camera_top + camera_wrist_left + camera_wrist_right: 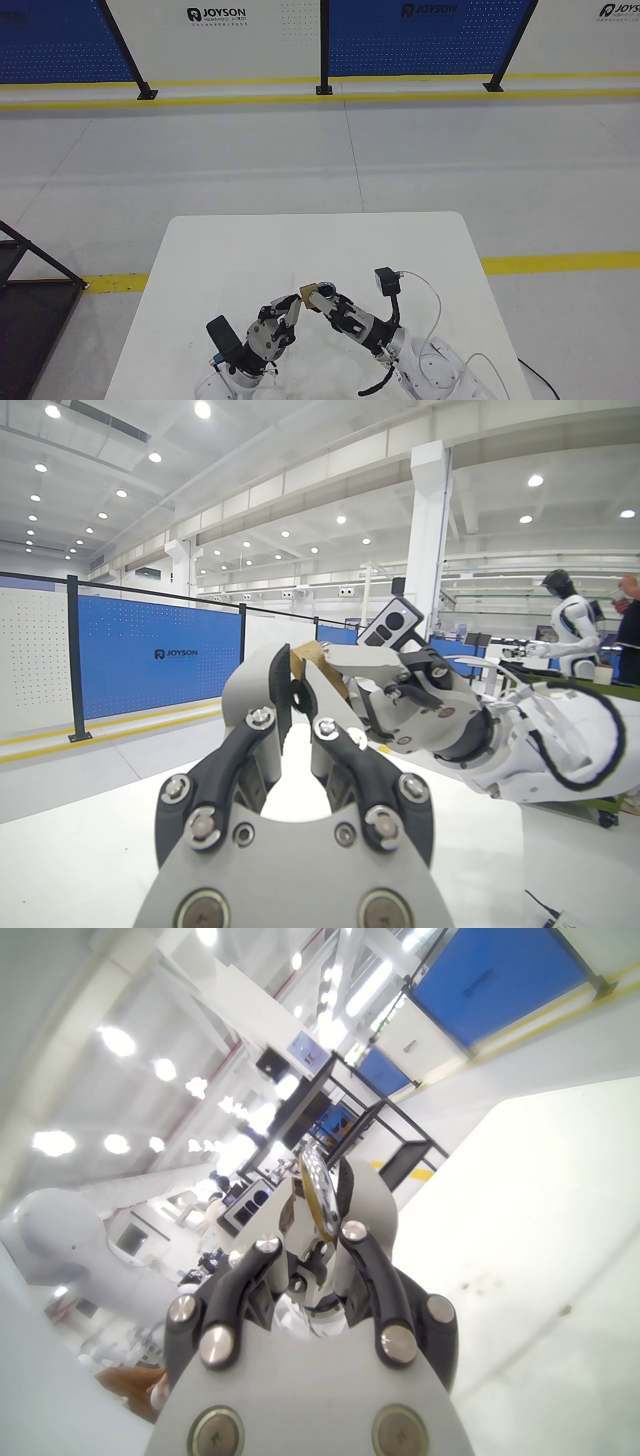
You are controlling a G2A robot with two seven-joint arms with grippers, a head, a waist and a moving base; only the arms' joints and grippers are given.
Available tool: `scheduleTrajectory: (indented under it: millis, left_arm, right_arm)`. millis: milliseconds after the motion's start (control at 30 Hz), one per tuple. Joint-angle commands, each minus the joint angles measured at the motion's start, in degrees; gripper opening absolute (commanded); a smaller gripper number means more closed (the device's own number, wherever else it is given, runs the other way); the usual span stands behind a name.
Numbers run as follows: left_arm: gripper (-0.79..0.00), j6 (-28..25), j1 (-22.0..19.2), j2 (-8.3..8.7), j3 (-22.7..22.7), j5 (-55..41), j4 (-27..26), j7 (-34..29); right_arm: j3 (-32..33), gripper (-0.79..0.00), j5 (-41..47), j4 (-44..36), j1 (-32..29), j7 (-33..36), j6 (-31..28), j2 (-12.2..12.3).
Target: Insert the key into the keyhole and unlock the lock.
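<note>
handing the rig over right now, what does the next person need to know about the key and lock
Left gripper: shut on the key, held up off the table.
Right gripper: shut on the padlock, also off the table, facing the left gripper.
Done: both things are in hand, and the key's blade sits right at the padlock's brass body.
Left: I cannot tell whether the key is seated in the keyhole. Check the insertion, then turn the key to unlock.

The robot's white-shelled right arm, looped with black cable; grey jaws on black linkages, silver screws.
</note>
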Motion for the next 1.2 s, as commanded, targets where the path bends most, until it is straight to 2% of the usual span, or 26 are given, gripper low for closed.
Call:
scheduleTrajectory:
  millis: [0, 167, 233, 267, 300, 400, 567, 633, 700, 833, 900, 1000, 1033, 1067, 1167]
  left_arm:
    - [-0.785, -0.1, 0.0, 0.06, 0.0, -0.3, -0.1, -0.2]
    - [-0.785, -1.2, 0.1, 0.21, 0.1, -1.3, -0.3, -0.5]
    - [-0.677, -2.0, 0.1, 0.34, 0.0, -1.6, -0.4, -0.8]
    - [-0.582, -2.5, 0.3, 0.36, 0.1, -2.2, -0.4, -0.9]
    - [-0.533, -3.2, 0.3, 0.39, 0.2, -2.8, -0.5, -1.3]
    - [-0.536, -4.5, 0.5, 0.50, 0.1, -4.7, -0.9, -2.0]
    - [-0.591, -7.9, 1.3, 0.77, -0.4, -8.7, -1.3, -3.2]
    - [-0.643, -10.3, 1.7, 0.95, -0.7, -10.9, -1.3, -4.4]
    - [-0.686, -13.4, 2.2, 1.16, -1.0, -13.6, -1.3, -6.3]
    - [-0.693, -18.5, 3.1, 1.65, -1.9, -18.8, -2.0, -11.3]
    - [-0.723, -20.6, 3.5, 1.90, -2.2, -21.1, -2.5, -13.9]
    - [-0.683, -22.7, 4.1, 2.19, -2.7, -24.5, -3.6, -17.2]
    - [-0.634, -23.1, 4.2, 2.28, -2.9, -25.3, -3.9, -18.2]
    - [-0.619, -23.3, 4.4, 2.35, -3.1, -26.0, -4.2, -18.9]
    - [-0.622, -23.6, 4.7, 2.51, -3.4, -27.4, -5.0, -20.9]
  right_arm:
    - [0.0, -0.785, -0.2, 0.0, 0.0, 0.0, 0.0, 0.0]
    - [0.0, -0.785, 0.0, 0.0, 0.0, -0.3, 0.0, 0.1]
    - [0.0, -0.785, 0.1, 0.0, -0.1, -0.4, 0.0, 0.1]
    - [0.1, -0.785, 0.2, 0.0, 0.0, -0.5, -0.1, 0.1]
    - [0.1, -0.785, 0.3, 0.1, 0.0, -0.5, -0.1, 0.1]
    - [0.1, -0.785, 0.4, 0.1, -0.1, -0.5, -0.1, 0.2]
    - [0.3, -0.785, 0.5, 0.0, -0.1, -0.7, -0.3, 0.2]
    - [0.3, -0.785, 0.6, 0.0, -0.2, -0.7, -0.3, 0.3]
    - [0.3, -0.785, 0.7, 0.0, -0.2, -0.8, -0.3, 0.3]
    - [0.4, -0.785, 0.7, 0.0, -0.2, -0.8, -0.3, 0.3]
    - [0.4, -0.785, 0.7, 0.0, -0.2, -0.8, -0.3, 0.3]
    - [0.4, -0.785, 0.7, 0.0, -0.1, -0.8, -0.2, 0.4]
    - [0.3, -0.785, 0.7, 0.0, -0.1, -0.9, -0.2, 0.4]
    - [0.3, -0.785, 0.6, 0.0, -0.1, -0.9, -0.2, 0.4]
    - [0.3, -0.785, 0.7, 0.0, -0.1, -0.9, 0.0, 0.4]
